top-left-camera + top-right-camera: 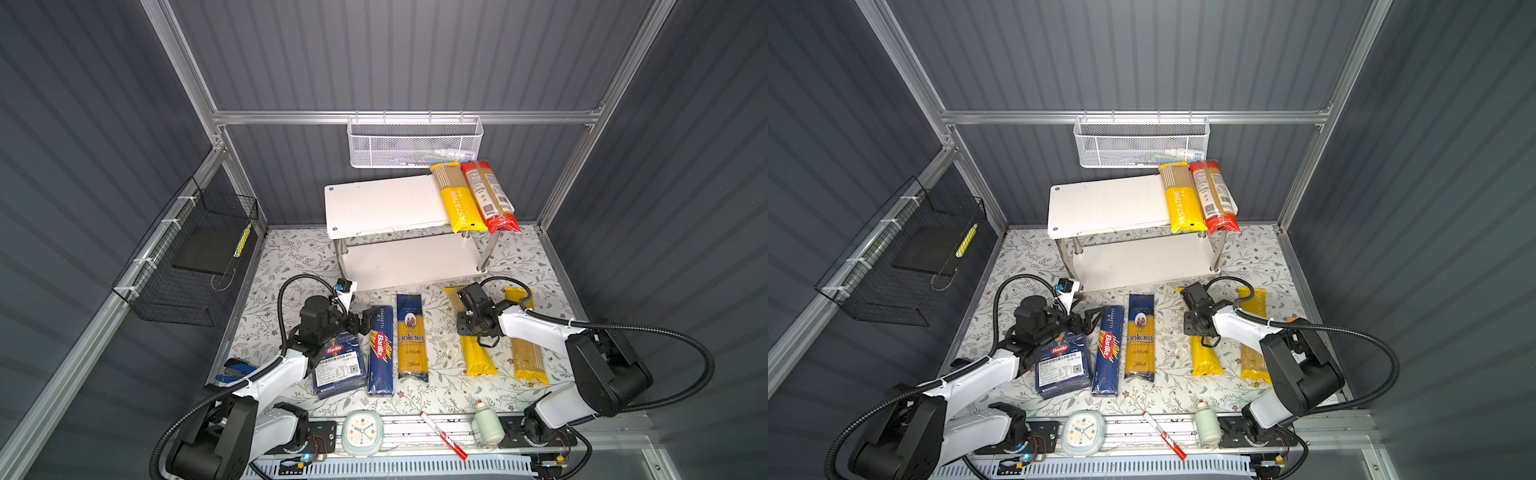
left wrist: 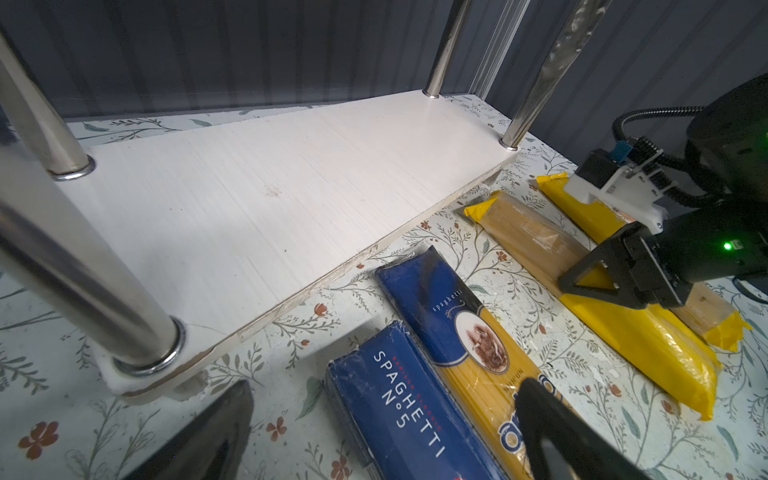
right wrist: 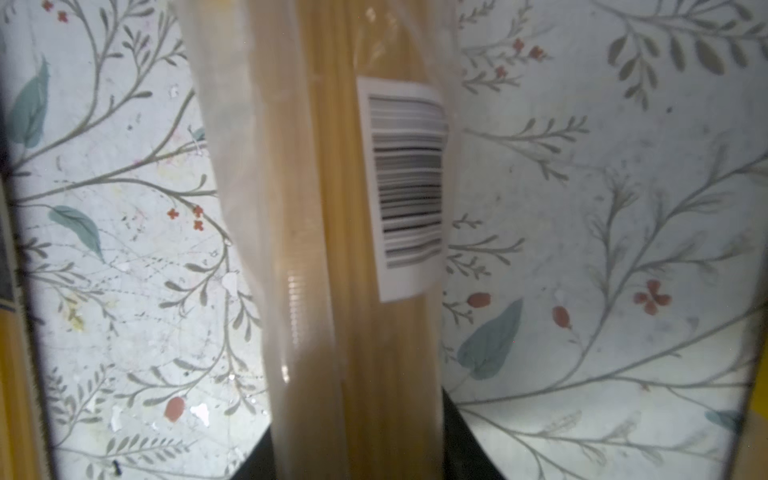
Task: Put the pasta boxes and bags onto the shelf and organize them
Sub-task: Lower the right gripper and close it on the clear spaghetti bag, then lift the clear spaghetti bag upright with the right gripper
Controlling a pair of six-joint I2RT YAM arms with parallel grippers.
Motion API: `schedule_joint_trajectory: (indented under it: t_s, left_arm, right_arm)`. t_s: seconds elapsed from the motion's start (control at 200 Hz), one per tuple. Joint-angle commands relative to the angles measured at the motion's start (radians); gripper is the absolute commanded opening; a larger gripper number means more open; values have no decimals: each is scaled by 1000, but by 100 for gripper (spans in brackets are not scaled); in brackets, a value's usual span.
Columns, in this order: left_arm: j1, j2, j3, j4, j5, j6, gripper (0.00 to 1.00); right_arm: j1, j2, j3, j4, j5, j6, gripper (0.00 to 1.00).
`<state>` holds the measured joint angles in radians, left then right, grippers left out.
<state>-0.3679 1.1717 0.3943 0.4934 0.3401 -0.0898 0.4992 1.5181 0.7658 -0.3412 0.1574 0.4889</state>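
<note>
We record: right end effector (image 1: pixel 471 332) gripping a yellow bag (image 1: pixel 478 361) on the bench (image 1: pixel 291 257); left end effector (image 1: pixel 361 320) wide beside the narrow box (image 1: pixel 380 353).

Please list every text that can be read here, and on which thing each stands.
"Barilla": wide blue box.
"Barilla", "SPAGHETTI N°5": narrow blue box.
"ankara", "spaghetti": yellow-and-navy bag.
"PASTATIME": yellow bag on the shelf.
Too small to read: white labels on the wide blue box and red bag.
</note>
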Motion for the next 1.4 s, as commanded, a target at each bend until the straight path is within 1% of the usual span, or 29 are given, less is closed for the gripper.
schedule_joint_trajectory:
  t_s: [0.0, 0.335, 0.475, 0.51, 0.65, 0.8, 0.815, 0.855, 1.005, 1.025, 1.095, 1.351, 1.391]
  left_arm:
    - [-2, -6, 14, -4, -3, 12, 99]
    - [-2, -9, 14, -2, -3, 9, 99]
    - [-2, -10, 14, 0, -3, 2, 99]
    - [-2, -7, 16, -2, -3, 2, 99]
    - [-2, -8, 16, -4, -3, 5, 99]
    - [-2, -10, 14, -3, -3, 5, 99]
    - [-1, -11, 14, -3, -3, 5, 99]
    - [-2, -11, 13, -2, -3, 6, 99]
    - [-2, -13, 12, -2, -3, 4, 99]
    - [-2, -14, 12, -2, -33, 2, 99]
    - [-2, -20, 9, -2, -38, 5, 99]
    - [-2, -47, 1, -10, -48, 11, 99]
    - [-2, -50, -3, -9, -52, 14, 99]
  right_arm:
    - [5, -47, 16, -31, -22, -3, 35]
    - [5, -232, 6, -10, -90, 1, 31]
    - [8, -281, 43, -42, -153, 3, 30]
    - [15, -293, 58, -82, -157, 1, 30]
    - [58, -348, 113, -145, -145, -6, 30]
    - [100, -392, 149, -169, -125, -4, 30]
    - [104, -421, 153, -172, -124, -1, 30]
    - [112, -434, 164, -176, -120, 0, 30]
    - [148, -446, 229, -223, -106, 2, 31]
    - [153, -446, 237, -232, -102, 3, 31]
    - [175, -449, 264, -249, -94, 2, 31]
    - [260, -469, 350, -284, -43, 2, 31]
    - [268, -468, 370, -292, -37, -3, 29]
